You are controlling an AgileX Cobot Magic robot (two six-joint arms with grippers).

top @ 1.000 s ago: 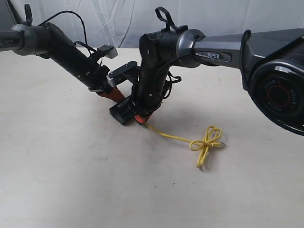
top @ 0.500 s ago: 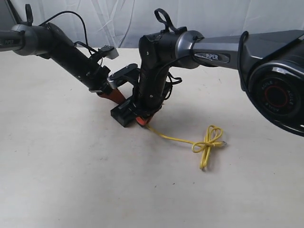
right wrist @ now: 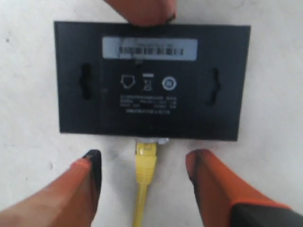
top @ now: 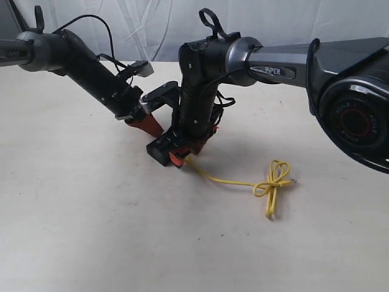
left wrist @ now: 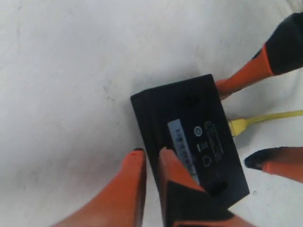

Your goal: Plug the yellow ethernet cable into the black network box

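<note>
The black network box (top: pixel 159 149) lies on the pale table under both arms, its label strip (right wrist: pixel 149 48) facing up. My left gripper (left wrist: pixel 150 153) is slightly open at the box's (left wrist: pixel 189 127) long edge, one orange finger on its top face. One plug (right wrist: pixel 146 158) of the yellow ethernet cable (top: pixel 228 179) sits in a port in the opposite side of the box (right wrist: pixel 151 80). My right gripper (right wrist: pixel 144 158) is open, a finger on each side of that plug, touching neither. The cable's knotted loop (top: pixel 273 181) and free plug (top: pixel 292 181) lie on the table to the right.
The table (top: pixel 91 231) is bare apart from these things. A white curtain (top: pixel 152 30) hangs behind its far edge. The right arm's bulky housing (top: pixel 352 115) fills the right side of the exterior view. In the left wrist view the right gripper's fingers (left wrist: pixel 246 75) flank the cable.
The box, both grippers and the cable have shifted a little to the right and toward the front. The knotted loop slid right along the table.
</note>
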